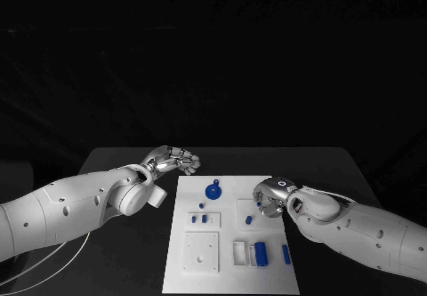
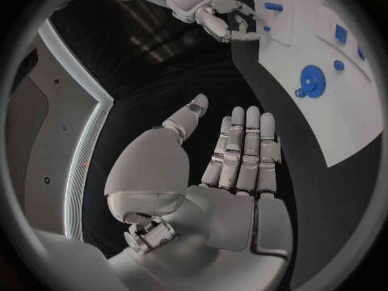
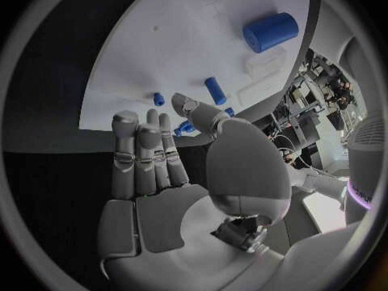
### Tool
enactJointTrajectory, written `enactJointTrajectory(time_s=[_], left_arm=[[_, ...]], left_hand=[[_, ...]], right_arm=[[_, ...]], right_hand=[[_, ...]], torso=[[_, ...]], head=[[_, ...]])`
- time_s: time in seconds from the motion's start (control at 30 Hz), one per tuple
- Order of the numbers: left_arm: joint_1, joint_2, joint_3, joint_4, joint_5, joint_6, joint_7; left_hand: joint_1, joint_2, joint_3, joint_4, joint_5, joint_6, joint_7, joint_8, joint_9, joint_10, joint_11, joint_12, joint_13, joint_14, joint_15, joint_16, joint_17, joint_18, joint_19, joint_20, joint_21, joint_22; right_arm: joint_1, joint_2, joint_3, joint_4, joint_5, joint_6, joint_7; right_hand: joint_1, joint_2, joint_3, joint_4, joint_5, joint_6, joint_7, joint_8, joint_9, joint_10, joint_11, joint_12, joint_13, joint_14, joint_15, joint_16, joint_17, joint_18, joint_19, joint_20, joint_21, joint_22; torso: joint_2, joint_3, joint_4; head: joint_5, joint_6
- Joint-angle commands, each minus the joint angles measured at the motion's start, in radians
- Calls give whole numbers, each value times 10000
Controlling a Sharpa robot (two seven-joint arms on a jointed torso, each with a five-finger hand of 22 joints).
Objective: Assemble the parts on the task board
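The white task board (image 1: 223, 274) lies in the middle of the black table. On it are a blue gear (image 1: 213, 190), two small blue pegs (image 1: 199, 218), a short blue peg (image 1: 250, 218), a thick blue cylinder (image 1: 261, 251) and a thin blue pin (image 1: 286, 254). My left hand (image 1: 173, 160) hovers over the table just off the board's far left corner, fingers bent and close together, holding nothing. My right hand (image 1: 269, 198) hangs over the board's right edge. Its fingers (image 3: 145, 155) are bent towards the thumb. Small blue pieces (image 3: 186, 127) lie just past the thumb tip.
A raised white plate (image 1: 202, 251) and a small white frame (image 1: 240, 253) stand on the board's near half. Black table surface (image 1: 116, 271) surrounds the board on both sides. A white cable (image 1: 53, 262) trails under my left arm.
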Motion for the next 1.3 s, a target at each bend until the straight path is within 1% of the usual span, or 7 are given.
enactJointTrajectory(time_s=[0.03, 0.17, 0.5, 0.6, 0.8, 0.97, 1.3], left_arm=[[9, -2, 7, 23, 143, -55, 155], [9, 0, 7, 19, 144, -45, 151], [9, -5, 7, 7, 165, 21, 72], [9, 6, 7, -2, 168, 26, 72], [9, 25, 7, -9, 191, 68, 46], [9, 24, 7, -16, 210, 63, 18], [9, 29, 7, -30, 214, 81, -16]], left_hand=[[50, 6, -55, -1, -2, -77, 10, 62, 3, -51, 27, -65, -14, 71, 21, -74, 17, 204, -2, 51, -56, 13], [42, 5, -64, 3, -1, -86, 13, 59, 0, -56, 30, -69, -17, 75, 23, -95, 21, 202, -7, 54, -59, 14], [5, 13, -89, 15, -1, -98, 20, 59, -4, -56, 34, -70, -22, 102, 26, -144, 38, 199, -14, 60, -64, 22], [-6, 20, -97, 18, -2, -92, 18, 66, -3, -46, 30, -65, -21, 123, 22, -157, 49, 199, -11, 58, -62, 27], [-20, 27, -105, 22, -2, -90, 17, 71, -2, -43, 29, -63, -22, 136, 21, -172, 57, 200, -10, 57, -61, 30], [-31, 29, -112, 22, -3, -88, 15, 74, -1, -38, 27, -61, -22, 148, 18, -183, 65, 200, -9, 56, -60, 34], [-39, 23, -119, 19, -3, -91, 15, 76, -2, -40, 27, -62, -24, 158, 16, -198, 73, 200, -10, 54, -60, 37]], right_arm=[[-75, 60, -15, -88, -546, -19, -314], [-120, 133, -22, -152, -641, -63, -385], [-165, 302, -63, -339, -731, -207, -466], [-168, 347, -77, -360, -848, -216, -531], [-213, 429, -152, -397, -1135, -275, -703], [-254, 473, -164, -429, -1292, -261, -815], [-290, 562, -203, -452, -1681, -437, -1037]], right_hand=[[54, -58, 68, 16, -47, 91, -18, 42, -18, 178, 59, -67, -20, 50, -2, 42, -13, 635, 79, 19, -55, 97], [83, -107, 228, 129, -182, 126, -30, 51, -53, 278, 45, -161, -48, 68, -16, 53, -35, 635, 108, 18, -71, 97], [126, -115, 657, 415, -309, 318, -105, 140, -95, 634, -43, -253, -39, 143, -102, 104, -68, 635, 210, -17, -61, 123], [143, -105, 715, 435, -315, 346, -118, 155, -99, 687, -58, -266, -33, 171, -116, 122, -69, 635, 240, -33, -43, 135], [281, 5, 872, 370, -336, 604, -234, 307, -51, 1044, -177, -187, 57, 242, -231, 187, -55, 635, 317, -109, 43, 186], [326, 87, 917, 295, -344, 882, -361, 470, 16, 1399, -305, -63, 185, 255, -354, 202, -51, 635, 320, -145, 92, 201], [398, 236, 982, 145, -351, 1160, -487, 618, 77, 1701, -434, 22, 348, 296, -480, 205, -58, 635, 337, -179, 160, 201]], torso=[[0, 0, -7], [-5, 4, -15], [-8, 15, -25], [-8, 6, -16], [-4, 11, -13], [-2, 7, -18], [-6, 0, -14]], head=[[27, -22], [46, -13], [67, -67], [48, -71], [60, -94], [55, -112], [28, -144]])
